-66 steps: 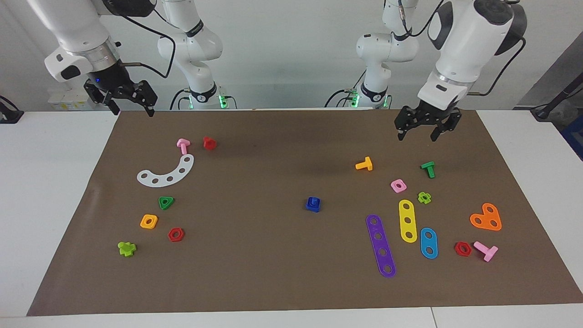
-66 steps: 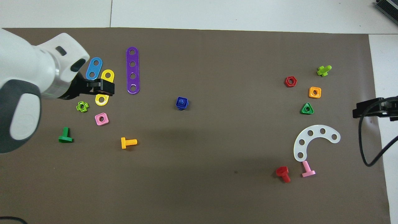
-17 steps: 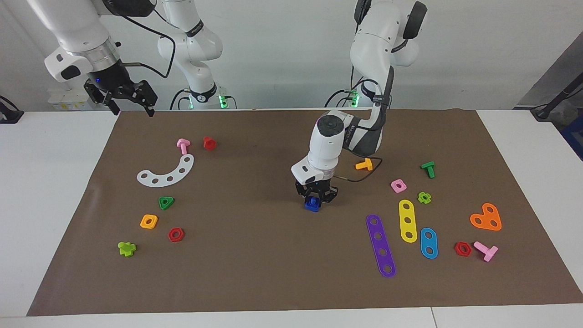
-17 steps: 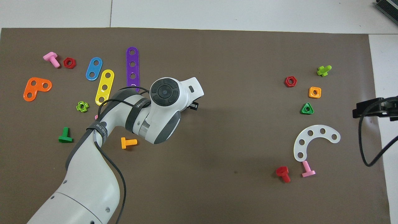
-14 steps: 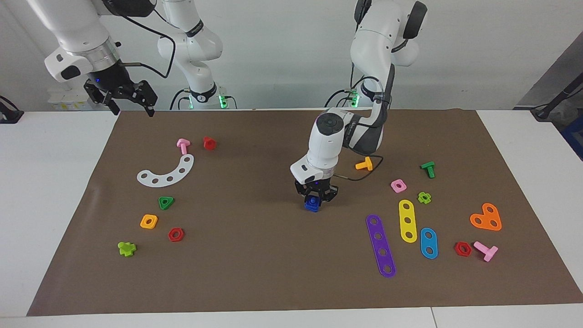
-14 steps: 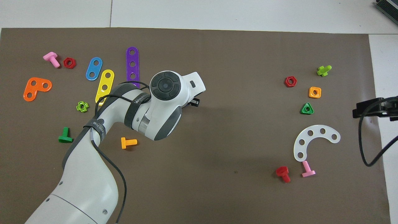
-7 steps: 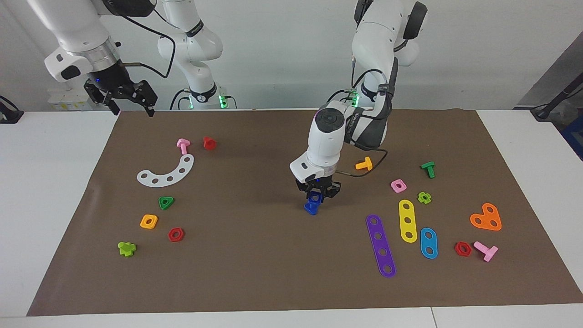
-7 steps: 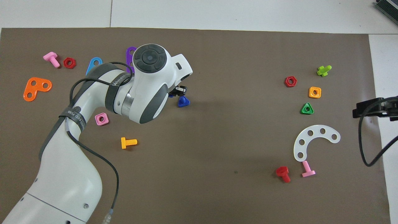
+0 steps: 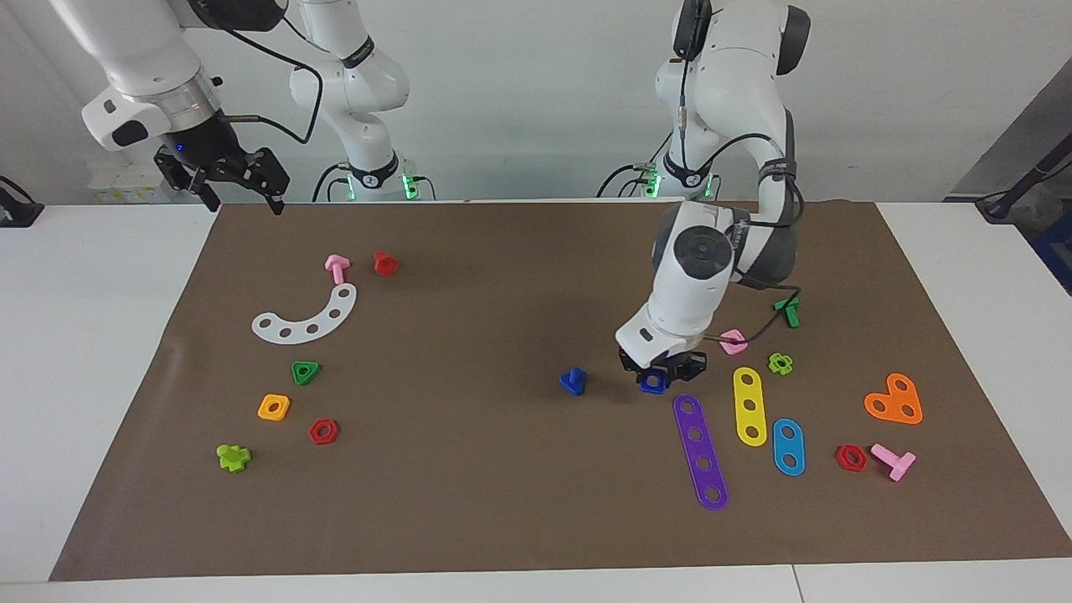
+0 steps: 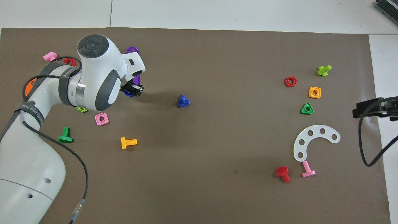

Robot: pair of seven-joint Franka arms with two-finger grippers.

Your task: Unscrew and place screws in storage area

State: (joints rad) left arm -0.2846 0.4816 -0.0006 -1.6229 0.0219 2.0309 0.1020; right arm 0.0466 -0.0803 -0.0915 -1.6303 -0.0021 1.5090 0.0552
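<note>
Your right tool (image 9: 239, 186) waits up over the bench (image 9: 100, 335) corner, fingers spread wide. Below it sits the storage patch with the white strip (image 9: 306, 319) and green nut (image 9: 305, 372). Mid-mat you've got the blue screw (image 9: 573, 381) sitting loose on its head, stem up, well apart from both tools. Your left tool (image 9: 662, 371) is low by the purple strip (image 9: 700, 452), pinching the blue nut (image 9: 652, 383).
</note>
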